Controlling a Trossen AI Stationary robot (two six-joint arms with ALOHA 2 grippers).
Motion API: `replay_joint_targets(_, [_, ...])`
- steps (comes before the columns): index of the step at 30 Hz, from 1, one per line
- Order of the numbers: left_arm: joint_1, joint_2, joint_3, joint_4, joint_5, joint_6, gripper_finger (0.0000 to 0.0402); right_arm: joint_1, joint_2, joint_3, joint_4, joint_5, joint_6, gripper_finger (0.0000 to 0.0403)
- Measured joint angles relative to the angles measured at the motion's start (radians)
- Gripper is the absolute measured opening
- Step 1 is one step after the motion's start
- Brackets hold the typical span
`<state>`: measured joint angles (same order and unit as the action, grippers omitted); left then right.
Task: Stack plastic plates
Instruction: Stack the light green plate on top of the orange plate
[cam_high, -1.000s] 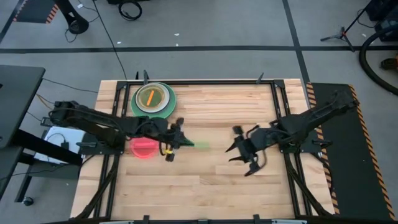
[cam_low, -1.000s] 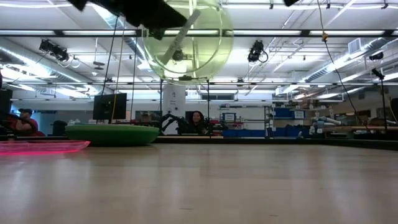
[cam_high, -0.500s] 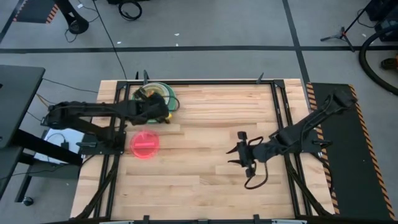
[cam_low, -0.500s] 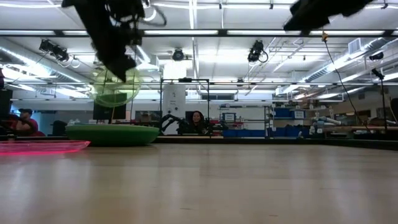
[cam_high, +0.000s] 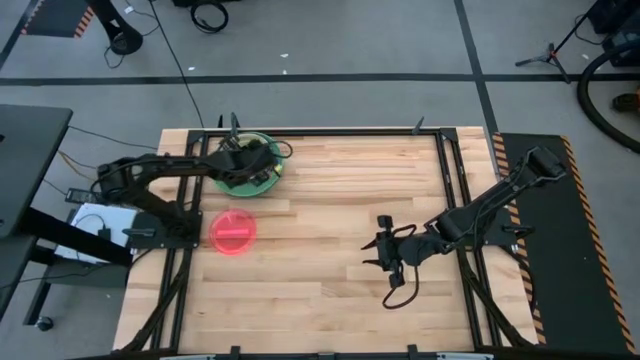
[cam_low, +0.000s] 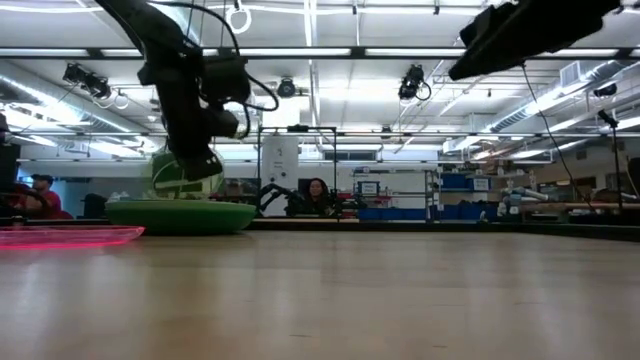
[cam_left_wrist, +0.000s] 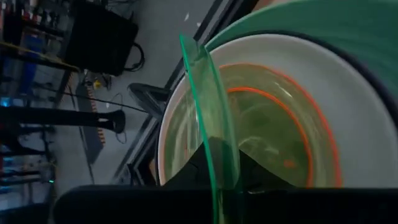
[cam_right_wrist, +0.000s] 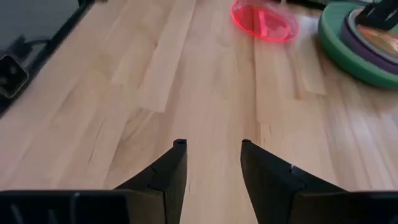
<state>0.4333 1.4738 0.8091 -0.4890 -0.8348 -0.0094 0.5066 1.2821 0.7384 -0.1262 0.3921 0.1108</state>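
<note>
- the lime plate (cam_left_wrist: 208, 112) stands on edge, pinched at its rim by the left gripper (cam_high: 258, 152) right above the stack (cam_high: 246, 160).
- in the left wrist view the lime plate is tilted over the orange plate (cam_left_wrist: 292, 130), which lies inside the white plate (cam_left_wrist: 323, 68); a green plate (cam_left_wrist: 348, 25) shows beyond the white one's rim.
- the stack sits near the far left corner of the surface (cam_high: 330, 210); in the right wrist view a purple plate (cam_right_wrist: 367, 43) shows above the wide green base.
- in the low view the left gripper (cam_low: 195, 150) hangs just over the green stack (cam_low: 180, 215), with the lime plate (cam_low: 170, 175) partly hidden behind it; whether the plate touches the stack cannot be told.
- the red plate (cam_high: 233, 231) lies flat on the surface, alone, nearer the front than the stack and well apart from the right gripper.
- it shows again in the right wrist view (cam_right_wrist: 264, 20), beside the stack, and at the left edge of the low view (cam_low: 60, 236).
- the right gripper (cam_high: 385, 254) hovers over bare wood right of centre, fingers (cam_right_wrist: 168, 171) spread and holding nothing.
- people sit in the room behind the surface in the low view.
</note>
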Motion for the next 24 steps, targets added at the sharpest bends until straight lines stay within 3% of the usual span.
replay_joint_targets(8, [0.061, 0.055, -0.001, 0.039, 0.010, 0.090, 0.0047, -0.007, -0.014, -0.001, -0.012, -0.048, 0.002, 0.0158])
replay_joint_targets(17, [0.099, 0.053, 0.009, 0.021, 0.010, 0.136, 0.0163, 0.012, -0.013, -0.001, -0.044, -0.052, 0.055, 0.0158])
replay_joint_targets(24, [0.050, 0.037, 0.180, -0.144, 0.010, 0.196, 0.0209, 0.010, -0.014, -0.001, -0.048, -0.055, 0.055, 0.0158])
